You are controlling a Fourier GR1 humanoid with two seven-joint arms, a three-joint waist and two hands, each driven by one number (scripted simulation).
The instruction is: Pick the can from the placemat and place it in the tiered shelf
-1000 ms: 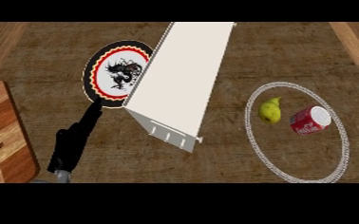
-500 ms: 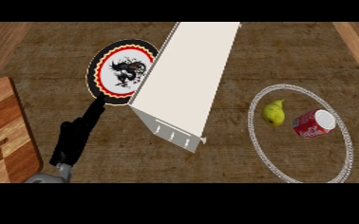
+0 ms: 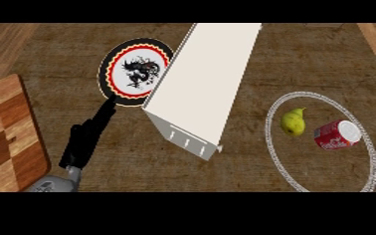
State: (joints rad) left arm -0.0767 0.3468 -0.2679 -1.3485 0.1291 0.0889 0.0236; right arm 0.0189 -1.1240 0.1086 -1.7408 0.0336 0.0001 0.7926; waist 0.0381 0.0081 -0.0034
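The can [image 3: 336, 135] lies on its side inside the round placemat [image 3: 305, 95], at about four o'clock in the head view, its silver end turned toward three o'clock; nothing grips it; a yellow-green pear [image 3: 294, 121] sits just beside it at ten o'clock, on the same placemat; the white tiered shelf [image 3: 206, 79] stands well apart at nine o'clock of the placemat, running from twelve down toward six; a dragon-patterned plate [image 3: 132, 72] shows partly behind the shelf's ten o'clock side; the left hand [image 3: 84, 139] is released, fingers straight, tips at the plate's lower rim; a wooden board [image 3: 18, 129] lies at nine o'clock
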